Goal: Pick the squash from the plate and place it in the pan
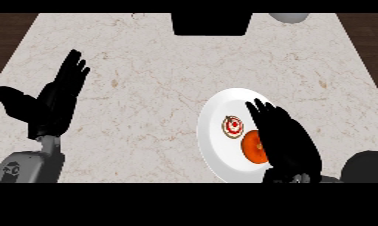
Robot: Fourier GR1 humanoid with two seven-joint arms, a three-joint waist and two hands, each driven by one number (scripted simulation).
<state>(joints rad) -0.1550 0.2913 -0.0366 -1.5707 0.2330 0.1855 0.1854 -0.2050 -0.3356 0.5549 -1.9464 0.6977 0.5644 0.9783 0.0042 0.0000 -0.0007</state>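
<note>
A white plate (218, 120) lies on the marble counter at the lower right. On it sits an orange squash (253, 148) and a small round pastry with red and white topping (233, 126). My right hand (284, 137) hovers over the plate's right half with straight fingers pointing up and left, covering the squash's right side. A black box-like object stands at the counter's far edge, middle. My left hand (55, 97) rests open at the left, fingers up.
A pale round object (289, 17) shows at the far right edge beside the black box-like object. Dark wood borders the counter at both upper corners. Bare marble stretches between the left hand and the plate.
</note>
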